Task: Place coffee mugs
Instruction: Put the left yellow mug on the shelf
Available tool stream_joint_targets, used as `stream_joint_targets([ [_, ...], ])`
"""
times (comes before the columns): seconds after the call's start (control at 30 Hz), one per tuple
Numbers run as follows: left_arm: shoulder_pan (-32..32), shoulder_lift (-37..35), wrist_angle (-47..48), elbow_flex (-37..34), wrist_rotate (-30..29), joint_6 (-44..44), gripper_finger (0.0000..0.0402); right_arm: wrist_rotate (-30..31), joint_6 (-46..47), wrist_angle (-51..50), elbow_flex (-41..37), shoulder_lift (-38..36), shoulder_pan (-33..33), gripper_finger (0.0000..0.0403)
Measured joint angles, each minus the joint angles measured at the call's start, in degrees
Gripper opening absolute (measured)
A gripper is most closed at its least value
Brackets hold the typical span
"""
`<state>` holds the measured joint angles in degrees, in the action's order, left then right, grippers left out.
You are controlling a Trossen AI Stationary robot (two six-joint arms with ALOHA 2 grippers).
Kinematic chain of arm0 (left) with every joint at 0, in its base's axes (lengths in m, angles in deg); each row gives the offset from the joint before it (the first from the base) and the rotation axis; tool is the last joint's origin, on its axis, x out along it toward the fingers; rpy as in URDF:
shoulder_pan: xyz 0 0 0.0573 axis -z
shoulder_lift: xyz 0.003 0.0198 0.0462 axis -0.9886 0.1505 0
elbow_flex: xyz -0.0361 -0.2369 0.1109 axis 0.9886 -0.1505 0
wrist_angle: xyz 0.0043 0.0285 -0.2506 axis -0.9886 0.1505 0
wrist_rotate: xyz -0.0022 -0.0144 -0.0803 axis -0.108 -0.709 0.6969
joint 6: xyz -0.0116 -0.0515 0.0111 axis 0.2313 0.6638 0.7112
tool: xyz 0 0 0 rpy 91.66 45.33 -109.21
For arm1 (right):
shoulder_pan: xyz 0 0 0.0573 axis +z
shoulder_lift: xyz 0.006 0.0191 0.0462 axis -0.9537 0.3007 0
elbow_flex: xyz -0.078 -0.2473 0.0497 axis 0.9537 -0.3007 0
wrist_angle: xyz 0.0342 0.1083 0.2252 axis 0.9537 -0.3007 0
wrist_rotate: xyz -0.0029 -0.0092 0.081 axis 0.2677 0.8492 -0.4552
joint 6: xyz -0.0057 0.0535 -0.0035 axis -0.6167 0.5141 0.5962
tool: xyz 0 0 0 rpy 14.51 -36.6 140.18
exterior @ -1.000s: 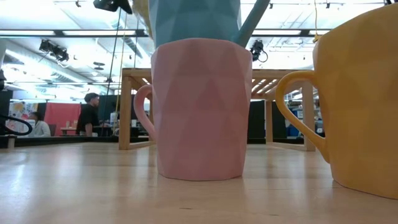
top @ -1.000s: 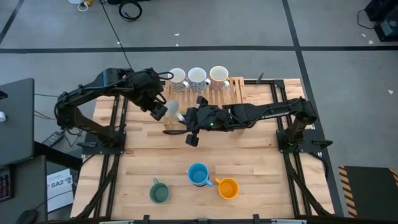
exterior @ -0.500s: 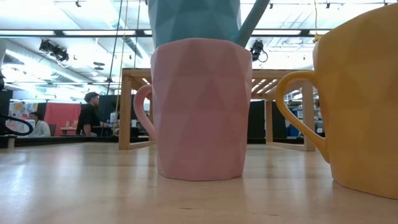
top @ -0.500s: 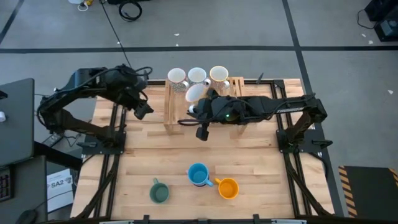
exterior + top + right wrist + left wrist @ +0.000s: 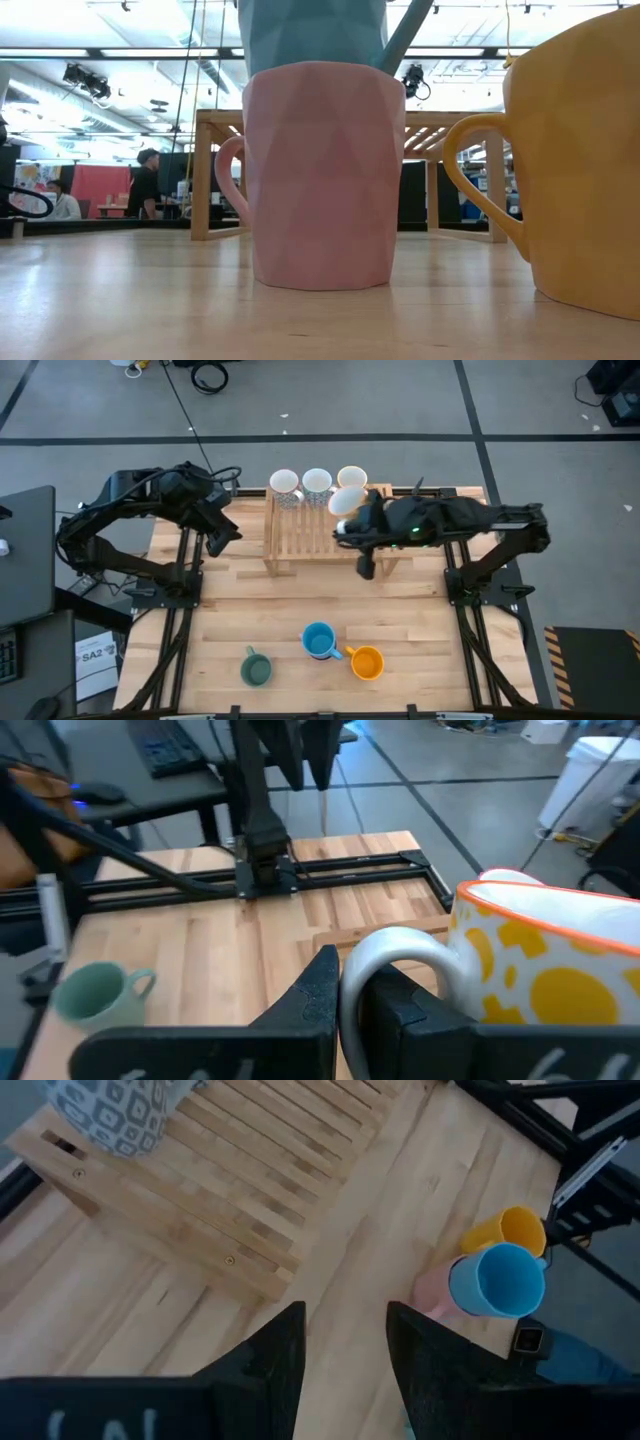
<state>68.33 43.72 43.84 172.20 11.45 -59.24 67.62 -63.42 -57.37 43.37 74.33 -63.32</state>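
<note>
My right gripper [image 5: 348, 526] [image 5: 355, 1005] is shut on a white mug with yellow spots and an orange rim [image 5: 545, 960], held over the right part of the wooden rack [image 5: 318, 530]. This mug [image 5: 348, 500] hovers close to three pale mugs [image 5: 317, 481] standing in a row on the rack's far edge. My left gripper [image 5: 222, 540] [image 5: 345, 1345] is open and empty, left of the rack. Near the table's front edge a blue mug [image 5: 319, 640] sits stacked in a pink mug [image 5: 322, 175], with an orange mug [image 5: 367, 662] and a green mug [image 5: 256, 669] beside them. My right gripper pinches the spotted mug's white handle loop [image 5: 395, 952] between its two fingers [image 5: 318, 988]. It comes roughly level from the table's right. The mug is lifted clear above the rack and slightly tilted, its body beyond the fingertips.
The slatted rack stands on legs at the table's far middle, its top bare except at the far edge. A patterned mug [image 5: 125, 1115] stands at its left end. Arm frames [image 5: 185, 585] flank both sides. Bare wood lies between rack and front mugs. People sit in the room behind.
My right gripper has carried the spotted mug from the rack's left end toward the table's right and far edge, over the rack. My left gripper, which was right beside that mug a second ago, has drawn back toward the table's left edge.
</note>
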Motion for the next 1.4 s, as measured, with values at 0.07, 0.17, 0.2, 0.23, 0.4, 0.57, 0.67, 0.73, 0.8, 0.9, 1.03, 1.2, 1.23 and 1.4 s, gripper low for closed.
stream_joint_targets([
  [0.07, 0.02, 0.07, -0.07, -0.01, 0.00, -1.08, 0.0146, -0.19, 0.48, -1.31, -0.03, -1.75, 0.33, 0.0027],
  [0.17, 0.00, 0.07, -0.28, -0.02, 0.00, -2.92, 0.0147, -0.21, 0.21, -1.09, -2.96, -5.33, 0.92, 0.0027],
  [0.2, 0.00, 0.07, -0.35, -0.02, 0.00, -3.21, 0.0146, -0.21, 0.10, -0.81, -4.60, -6.71, 1.07, 0.0027],
  [0.23, 0.02, 0.07, -0.44, -0.02, 0.00, -3.30, 0.0146, -0.26, 0.08, -0.04, -6.61, -8.14, 1.22, 0.0027],
  [0.4, 0.10, 0.07, -2.61, -0.02, 0.00, -3.40, 0.0146, -0.84, -2.62, 8.88, -19.13, -16.20, 1.18, 0.0027],
  [0.57, 1.13, 0.07, -4.92, -0.02, 0.00, -5.39, 0.0146, -10.18, -7.75, 20.98, -31.65, -25.81, -1.81, 0.0029],
  [0.67, 2.11, 0.07, -5.60, -0.02, 0.01, -5.43, 0.0146, -16.41, -10.43, 26.68, -37.96, -30.98, -5.11, 0.0028],
  [0.73, 2.86, 0.07, -6.00, -0.02, 0.02, -5.41, 0.0146, -21.12, -13.05, 29.02, -41.60, -34.10, -7.75, 0.0028],
  [0.8, 3.64, 0.07, -6.25, -0.02, 0.00, -5.39, 0.0146, -26.81, -15.91, 31.31, -45.07, -36.31, -10.47, 0.0028],
  [0.9, 4.62, 0.07, -6.36, -0.02, 0.02, -5.35, 0.0146, -35.52, -19.23, 35.55, -49.87, -38.60, -14.83, 0.0030],
  [1.03, 5.76, 0.07, -6.56, -0.02, 0.02, -5.30, 0.0146, -43.05, -20.72, 40.24, -54.05, -40.07, -21.44, 0.0029],
  [1.2, 6.54, 0.08, -6.75, -0.02, 0.06, -5.28, 0.0146, -50.52, -20.66, 42.05, -56.59, -39.42, -30.31, 0.0030],
  [1.23, 6.54, 0.09, -6.75, -0.02, 0.03, -5.30, 0.0146, -52.03, -20.67, 42.11, -56.68, -39.33, -32.03, 0.0030],
  [1.4, 6.54, 0.09, -6.75, -0.02, 0.02, -5.56, 0.0146, -59.84, -20.70, 41.76, -56.85, -38.83, -41.01, 0.0030],
])
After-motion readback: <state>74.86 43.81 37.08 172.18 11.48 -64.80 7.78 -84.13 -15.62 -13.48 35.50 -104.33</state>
